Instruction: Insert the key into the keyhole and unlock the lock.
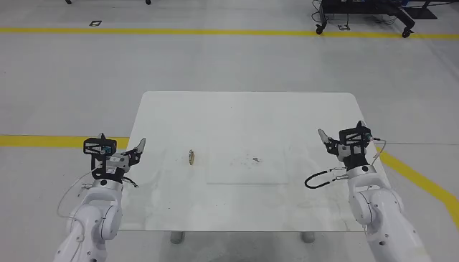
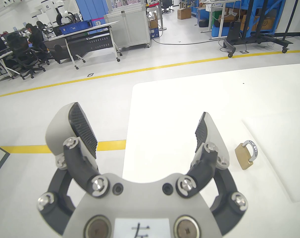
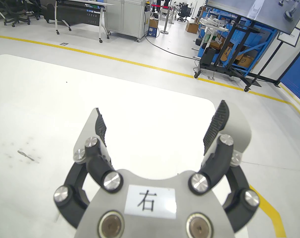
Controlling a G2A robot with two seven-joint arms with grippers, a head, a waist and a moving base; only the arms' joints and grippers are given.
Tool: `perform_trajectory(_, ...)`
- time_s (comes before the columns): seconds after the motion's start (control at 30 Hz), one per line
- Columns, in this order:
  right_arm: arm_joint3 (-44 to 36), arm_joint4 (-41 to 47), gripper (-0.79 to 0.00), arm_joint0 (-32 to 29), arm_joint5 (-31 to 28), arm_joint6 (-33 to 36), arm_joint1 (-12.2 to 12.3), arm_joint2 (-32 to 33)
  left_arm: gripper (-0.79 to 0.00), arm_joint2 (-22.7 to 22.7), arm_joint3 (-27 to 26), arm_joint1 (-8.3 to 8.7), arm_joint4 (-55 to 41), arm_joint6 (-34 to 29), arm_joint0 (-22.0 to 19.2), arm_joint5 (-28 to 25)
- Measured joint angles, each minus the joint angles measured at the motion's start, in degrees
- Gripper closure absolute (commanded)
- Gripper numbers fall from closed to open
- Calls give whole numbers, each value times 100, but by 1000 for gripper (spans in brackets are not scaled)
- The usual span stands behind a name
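A small brass padlock (image 1: pixel 191 156) with a silver shackle lies on the white table (image 1: pixel 244 111), left of its middle; the left wrist view shows the padlock (image 2: pixel 245 156) close beside my left gripper. A thin metal key (image 1: pixel 257 161) lies near the table's middle, and the key (image 3: pixel 26 156) looks slim and grey in the right wrist view. My left gripper (image 1: pixel 122 147) hangs open at the table's left edge, holding nothing. My right gripper (image 1: pixel 342 136) stands open over the right edge, also holding nothing.
A faint clear mat (image 1: pixel 247 165) lies under the key. Yellow floor lines (image 1: pixel 215 31) run around the table. Desks, a cabinet and blue shelving (image 2: pixel 239 6) stand far off in the room.
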Motion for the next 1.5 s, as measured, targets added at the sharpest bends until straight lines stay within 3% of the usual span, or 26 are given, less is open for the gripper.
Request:
perform_trajectory(0.1,25,90,-785,64,-173,62,-2,-77,-785,0,0,0,0,0,0,0)
perform_trajectory(0.3,553,-54,-785,753,-1538,618,16,-628,-785,0,0,0,0,0,0,0)
perform_trajectory(0.53,2147,908,-785,2078,-4107,1027,-1,-1377,-785,0,0,0,0,0,0,0)
perform_trajectory(0.73,3192,770,-785,2900,-5784,869,18,-1923,-785,0,0,0,0,0,0,0)
perform_trajectory(0.83,3578,783,-727,3218,-5810,700,50,-2378,-785,0,0,0,0,0,0,0)
perform_trajectory(0.9,3758,658,-640,3423,-5800,633,79,-2635,-785,0,0,0,0,0,0,0)
perform_trajectory(0.97,3902,304,-499,3636,-5799,535,109,-2856,-785,0,0,0,0,0,0,0)
perform_trajectory(1.1,4029,-442,-382,3820,-5772,164,113,-3112,-785,0,0,0,0,0,0,0)
perform_trajectory(1.5,4370,-1245,-336,4085,-5600,-524,60,-3574,-785,0,0,0,0,0,0,0)
